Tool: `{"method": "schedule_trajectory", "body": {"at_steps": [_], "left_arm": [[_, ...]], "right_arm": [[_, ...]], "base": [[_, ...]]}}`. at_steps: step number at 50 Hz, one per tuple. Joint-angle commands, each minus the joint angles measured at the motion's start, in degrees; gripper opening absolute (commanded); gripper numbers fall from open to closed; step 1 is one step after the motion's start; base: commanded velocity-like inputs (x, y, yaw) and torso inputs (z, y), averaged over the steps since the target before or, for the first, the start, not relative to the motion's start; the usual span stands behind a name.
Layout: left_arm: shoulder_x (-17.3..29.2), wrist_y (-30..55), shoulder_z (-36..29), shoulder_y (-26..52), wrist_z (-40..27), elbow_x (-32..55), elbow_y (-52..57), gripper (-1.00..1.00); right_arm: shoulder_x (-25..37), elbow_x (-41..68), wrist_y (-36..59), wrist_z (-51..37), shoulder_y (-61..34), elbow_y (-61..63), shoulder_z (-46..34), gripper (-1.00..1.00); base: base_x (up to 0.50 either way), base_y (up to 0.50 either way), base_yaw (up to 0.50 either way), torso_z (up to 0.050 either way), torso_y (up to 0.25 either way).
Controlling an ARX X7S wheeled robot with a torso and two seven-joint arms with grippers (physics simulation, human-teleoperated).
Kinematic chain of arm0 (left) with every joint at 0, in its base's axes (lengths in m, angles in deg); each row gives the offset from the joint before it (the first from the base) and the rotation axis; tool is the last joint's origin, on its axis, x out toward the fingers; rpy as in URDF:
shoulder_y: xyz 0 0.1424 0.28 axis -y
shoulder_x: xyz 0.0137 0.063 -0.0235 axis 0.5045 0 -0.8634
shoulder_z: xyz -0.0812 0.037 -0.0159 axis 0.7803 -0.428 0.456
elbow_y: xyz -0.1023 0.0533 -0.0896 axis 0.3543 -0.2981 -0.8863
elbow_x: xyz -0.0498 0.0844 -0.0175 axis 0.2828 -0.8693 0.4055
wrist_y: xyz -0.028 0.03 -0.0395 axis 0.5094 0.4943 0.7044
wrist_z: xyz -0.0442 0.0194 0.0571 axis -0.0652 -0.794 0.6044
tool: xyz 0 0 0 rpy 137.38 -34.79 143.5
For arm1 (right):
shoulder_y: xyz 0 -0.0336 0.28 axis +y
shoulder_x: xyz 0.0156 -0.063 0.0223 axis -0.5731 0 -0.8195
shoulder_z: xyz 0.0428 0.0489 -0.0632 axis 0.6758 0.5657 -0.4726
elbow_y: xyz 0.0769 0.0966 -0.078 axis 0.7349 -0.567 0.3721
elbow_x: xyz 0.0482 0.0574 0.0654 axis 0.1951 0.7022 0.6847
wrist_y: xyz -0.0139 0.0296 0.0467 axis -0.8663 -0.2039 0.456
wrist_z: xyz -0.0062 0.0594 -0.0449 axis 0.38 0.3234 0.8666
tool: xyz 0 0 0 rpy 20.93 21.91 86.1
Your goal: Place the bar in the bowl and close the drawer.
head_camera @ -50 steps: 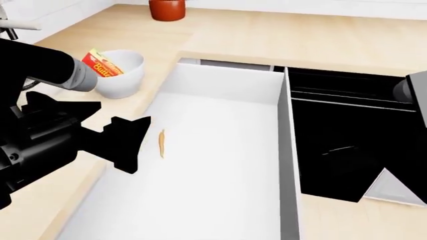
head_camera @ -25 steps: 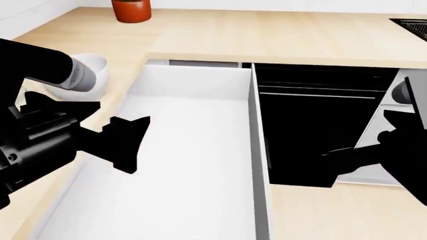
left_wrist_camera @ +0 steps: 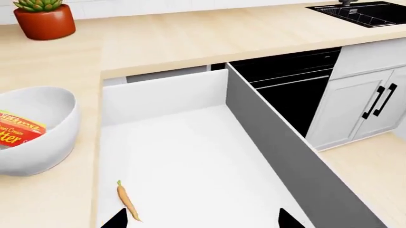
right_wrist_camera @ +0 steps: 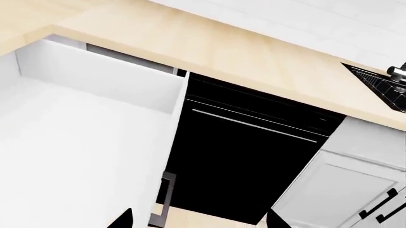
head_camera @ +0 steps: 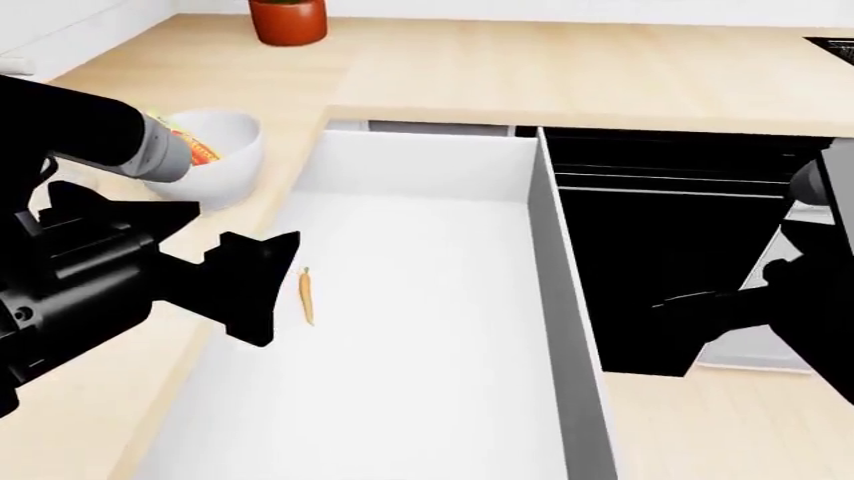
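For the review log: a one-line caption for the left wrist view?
Bar sits in bowl; drawer is open.

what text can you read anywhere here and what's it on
"tter": large yellow letters, cut off at the picture's edge, on the red bar lying in the white bowl.
Above them on the bar, a line of small white lettering, too small to read surely.
No other text shows on the drawer, cabinets or plant pot.

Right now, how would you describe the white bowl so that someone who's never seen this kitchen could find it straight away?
Start at the big open white drawer under the wooden counter. On the countertop just beside the drawer sits the bowl: round, deep, glossy white. A red and yellow bar lies in it, unlike the terracotta plant pot farther back.
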Motion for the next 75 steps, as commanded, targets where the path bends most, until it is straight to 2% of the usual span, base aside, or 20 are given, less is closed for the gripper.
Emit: {"method": "schedule_trajectory", "body": {"at_steps": [1,11,22,30,37,45,52,58,75], "left_arm": [[-0.1,-0.1,-0.3,0.3,-0.1,0.0,0.0,1.0],[0.0,-0.1,-0.4,0.0,0.3,-0.4,-0.1,1.0],[-0.6,-0.1,-1.3,0.7,-0.2,-0.5,-0.4,1.0],[-1.3,-0.1,-2.2,1.4,-0.9,-0.2,-0.4,1.0],[-1.6,-0.1,-2.8,1.8,-1.4,-0.1,-0.3,1.0],[-2.3,0.2,-3.6,1.7,-1.3,-0.8,-0.8,1.0],[-3.1,0.4,-4.7,2.2,-1.8,-1.1,-1.3,1.0],[-3.5,0.4,-5.3,2.3,-2.0,-1.2,-1.4,1.0],[-3.8,0.3,-6.2,2.7,-2.6,-1.3,-1.3,1.0]], "right_arm": [[0.5,0.8,-0.4,0.2,0.2,-0.5,0.2,1.0],[2.8,-0.6,-3.3,1.9,3.2,-1.3,1.1,1.0],[13.4,-1.9,-11.7,11.8,12.0,-3.4,2.2,1.0],[20.5,-3.8,-21.6,22.6,18.5,-5.1,-1.3,1.0],[20.6,-5.2,-27.8,30.7,22.3,-10.2,-4.8,1.0],[20.6,-7.0,-42.1,44.6,30.4,-16.8,-12.6,1.0],[20.2,-3.6,-52.2,54.5,36.4,-23.0,-18.4,1.0],[18.8,-1.7,-56.5,61.1,39.3,-27.4,-20.9,1.0],[7.7,3.9,-60.2,75.3,45.4,-44.5,-24.4,1.0]], "base": [[0.04,-0.5,0.0,0.0,0.0],[0.01,-0.17,0.0,0.0,0.001],[0.0,0.0,0.0,0.0,0.0],[0.0,0.0,0.0,0.0,0.0],[0.0,0.0,0.0,0.0,0.0],[0.0,0.0,0.0,0.0,0.0],[0.0,0.0,0.0,0.0,0.0],[0.0,0.0,0.0,0.0,0.0],[0.0,0.0,0.0,0.0,0.0]]}}
